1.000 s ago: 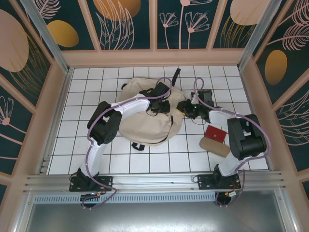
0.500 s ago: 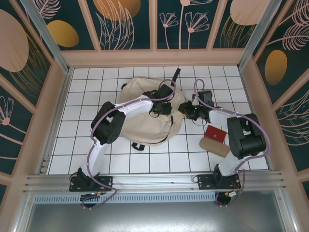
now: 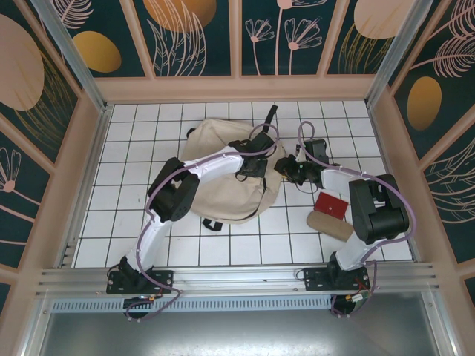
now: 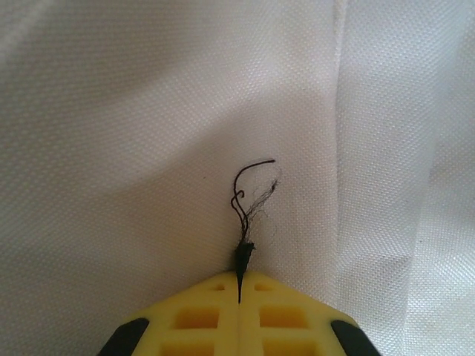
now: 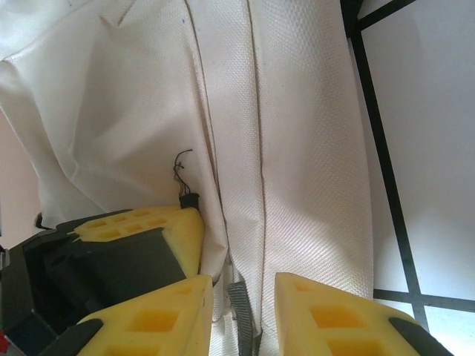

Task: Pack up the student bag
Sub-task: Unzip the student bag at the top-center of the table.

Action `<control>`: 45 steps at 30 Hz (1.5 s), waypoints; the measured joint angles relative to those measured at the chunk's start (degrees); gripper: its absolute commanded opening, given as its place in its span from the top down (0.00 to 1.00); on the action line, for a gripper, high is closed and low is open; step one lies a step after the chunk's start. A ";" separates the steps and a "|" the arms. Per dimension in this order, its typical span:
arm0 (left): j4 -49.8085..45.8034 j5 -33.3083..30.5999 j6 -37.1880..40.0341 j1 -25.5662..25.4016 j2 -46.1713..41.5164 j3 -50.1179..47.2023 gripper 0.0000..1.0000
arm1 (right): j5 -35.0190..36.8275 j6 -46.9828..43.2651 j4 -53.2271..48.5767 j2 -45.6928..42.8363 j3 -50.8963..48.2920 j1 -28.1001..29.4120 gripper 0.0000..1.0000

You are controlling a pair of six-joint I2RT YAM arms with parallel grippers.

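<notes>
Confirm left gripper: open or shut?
Shut: the left gripper has its yellow pads together, pinching a black cord on the student bag.

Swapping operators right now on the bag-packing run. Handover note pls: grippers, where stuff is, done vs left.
Left gripper: shut on a small black tab with frayed thread, on the student bag near its right side.
Right gripper: jaws part-way apart around a fold at the bag's right edge; can't tell if it clamps.
Bag: lying flat mid-table, no opening seen.
Red flat item and tan pouch: on the tiles right of the bag, outside it.
Done: nothing visibly packed.
Left: open the bag, load both items, close it.
</notes>
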 measured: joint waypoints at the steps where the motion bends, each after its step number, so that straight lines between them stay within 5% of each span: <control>1: -0.11 -0.37 -0.09 -0.11 0.00 0.02 1.00 | -0.02 0.00 -0.11 0.00 0.00 0.00 0.72; 17: 2.49 -3.37 -2.73 -0.02 -15.47 -8.26 1.00 | -3.50 0.72 -0.11 0.00 0.02 1.84 0.68; 24: 4.09 -3.52 -3.19 -0.02 -15.76 -9.90 1.00 | -7.85 7.56 2.08 0.28 0.37 3.72 0.59; 31: 5.07 -3.32 -3.34 -0.02 -15.76 -10.60 1.00 | -11.21 15.50 2.93 4.26 2.38 5.35 0.61; 35: 5.14 -3.30 -3.34 -0.02 -15.76 -10.64 1.00 | -12.28 17.03 3.48 5.18 3.28 6.25 0.67; 42: 5.27 -3.32 -3.34 -0.02 -15.74 -10.97 1.00 | -13.03 18.03 4.61 6.25 3.87 6.34 1.00; 45: 5.25 -3.69 -3.37 0.11 -15.74 -11.10 1.00 | -12.48 17.59 4.17 6.25 3.87 6.36 1.00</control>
